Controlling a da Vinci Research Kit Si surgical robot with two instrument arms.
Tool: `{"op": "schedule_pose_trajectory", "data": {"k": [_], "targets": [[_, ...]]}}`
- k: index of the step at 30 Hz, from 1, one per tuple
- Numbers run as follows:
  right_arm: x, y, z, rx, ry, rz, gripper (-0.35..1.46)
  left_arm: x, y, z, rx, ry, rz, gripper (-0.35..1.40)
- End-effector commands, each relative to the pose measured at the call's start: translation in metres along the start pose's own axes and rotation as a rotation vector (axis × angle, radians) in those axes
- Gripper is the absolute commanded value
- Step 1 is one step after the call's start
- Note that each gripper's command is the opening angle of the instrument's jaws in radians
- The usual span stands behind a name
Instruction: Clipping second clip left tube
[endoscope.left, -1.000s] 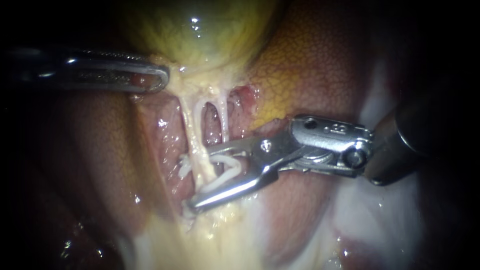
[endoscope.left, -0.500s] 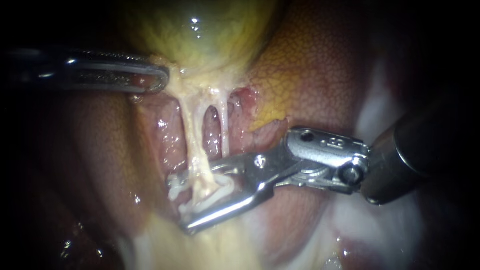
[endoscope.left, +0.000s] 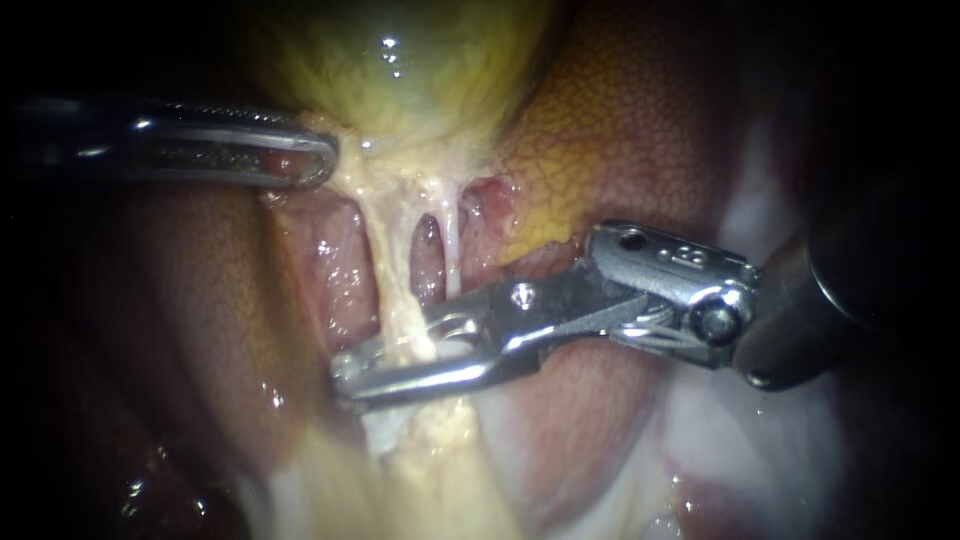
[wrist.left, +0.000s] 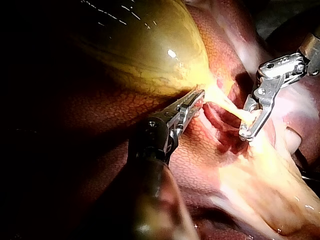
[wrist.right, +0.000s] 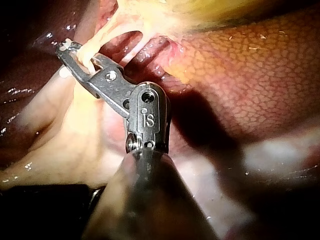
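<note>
Endoscope view gives the clearest look. The right instrument (endoscope.left: 345, 378) comes in from 3 o'clock, and its jaws are pressed nearly together across the left tube (endoscope.left: 393, 285), low on it, toward 6 o'clock from the gallbladder (endoscope.left: 400, 70). The right tube (endoscope.left: 452, 245) runs just beside and passes behind the upper jaw. At 10 o'clock the left instrument (endoscope.left: 315, 160) is clamped on the gallbladder's neck and holds both tubes stretched over the liver (endoscope.left: 640, 130). I judge the squeeze is almost complete. What is left is to open the jaws, back away and check the clip. The clip itself hides between the jaws. A pale bit just below them may be another clip, but I cannot tell.
</note>
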Motion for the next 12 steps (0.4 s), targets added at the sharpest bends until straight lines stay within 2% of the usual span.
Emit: {"op": "schedule_pose_trajectory", "data": {"k": [1, 12], "targets": [[0.0000, 0.0000, 0.0000, 0.001, -0.001, -0.002, -0.35, 0.0000, 0.0000, 0.0000, 0.000, 0.000, 0.000, -0.35], [0.0000, 0.0000, -0.0001, 0.001, -0.001, -0.002, -0.35, 0.0000, 0.0000, 0.0000, 0.000, 0.000, 0.000, -0.35]]}}
